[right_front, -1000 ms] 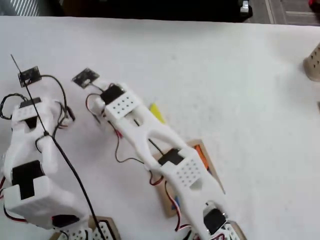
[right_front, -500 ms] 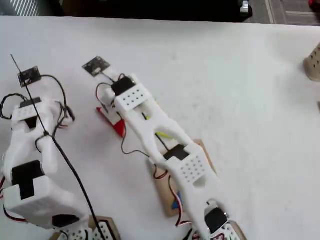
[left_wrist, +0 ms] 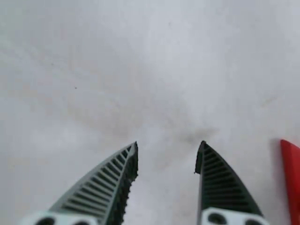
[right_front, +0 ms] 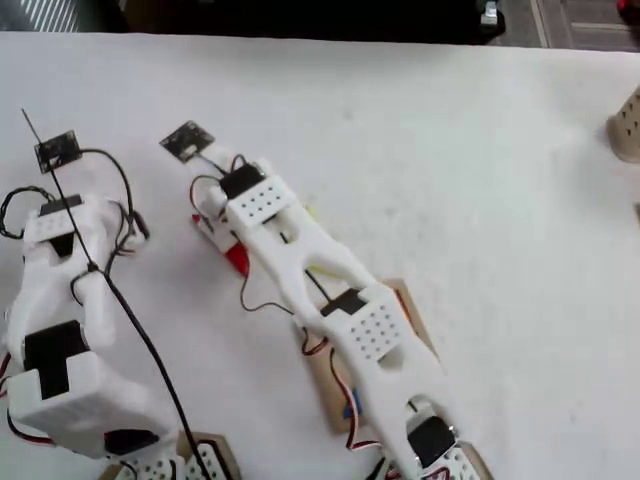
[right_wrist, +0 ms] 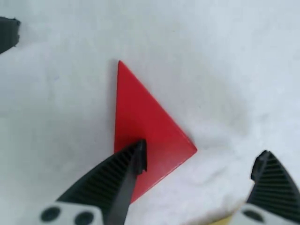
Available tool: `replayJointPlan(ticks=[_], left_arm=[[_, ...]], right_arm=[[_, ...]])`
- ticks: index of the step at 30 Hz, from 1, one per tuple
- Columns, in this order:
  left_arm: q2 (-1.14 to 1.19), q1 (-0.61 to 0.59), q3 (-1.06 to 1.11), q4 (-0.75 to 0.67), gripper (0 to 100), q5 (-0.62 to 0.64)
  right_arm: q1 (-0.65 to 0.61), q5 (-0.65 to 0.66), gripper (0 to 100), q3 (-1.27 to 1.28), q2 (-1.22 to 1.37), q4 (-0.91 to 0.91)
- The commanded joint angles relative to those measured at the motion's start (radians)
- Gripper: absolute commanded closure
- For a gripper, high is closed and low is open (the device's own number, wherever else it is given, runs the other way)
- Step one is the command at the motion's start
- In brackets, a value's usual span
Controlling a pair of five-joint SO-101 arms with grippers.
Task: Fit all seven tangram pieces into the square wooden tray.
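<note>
Nearest the arm bases in the high view, the square wooden tray (right_front: 413,303) lies flat on the white table (right_front: 470,160). It is mostly covered by the white right arm (right_front: 375,340), which stretches across it. A small patch of a blue tangram piece (right_front: 349,405) shows inside the tray beside the arm's red and black wires; what else the tray holds I cannot tell. To the left, the white left arm (right_front: 60,330) sits folded close to its base, well apart from the tray, with a black cable running over it. Seen from its own wrist, the left gripper (left_wrist: 168,146) is released: its dark ribbed fingers (left_wrist: 112,180) stand spread above bare table with nothing between them. Beyond the tray, the red triangular tangram piece (right_front: 236,256) lies flat on the table outside the tray, partly under the right arm's wrist. The right gripper (right_wrist: 200,157) is released too, its jaws wide apart. One dark fingertip (right_wrist: 136,157) stands over the triangle near one of its edges, though I cannot tell whether it touches. The other finger stands over bare table just beside the piece. Farther off, a small dark circuit board (right_front: 187,140) is mounted on the right arm's wrist, above the table. A second dark board (right_front: 57,150) is mounted on the left arm's wrist. A tan perforated object (right_front: 626,125) stands at the table's far right edge.
</note>
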Motion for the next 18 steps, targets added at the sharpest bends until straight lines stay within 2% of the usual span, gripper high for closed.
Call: replayJointPlan(ticks=[1,5,18], left_arm=[[-0.059,0.004,-0.018,-0.020,79,0.005],[-0.059,0.004,-0.018,-0.020,79,0.005],[-0.059,0.004,-0.017,-0.017,80,0.003]], right_arm=[[-0.005,0.046,64.8,-0.020,-0.002,-0.018],[-0.053,0.140,64.8,-0.020,-0.001,-0.018],[-0.058,0.149,64.8,-0.020,-0.001,0.010]])
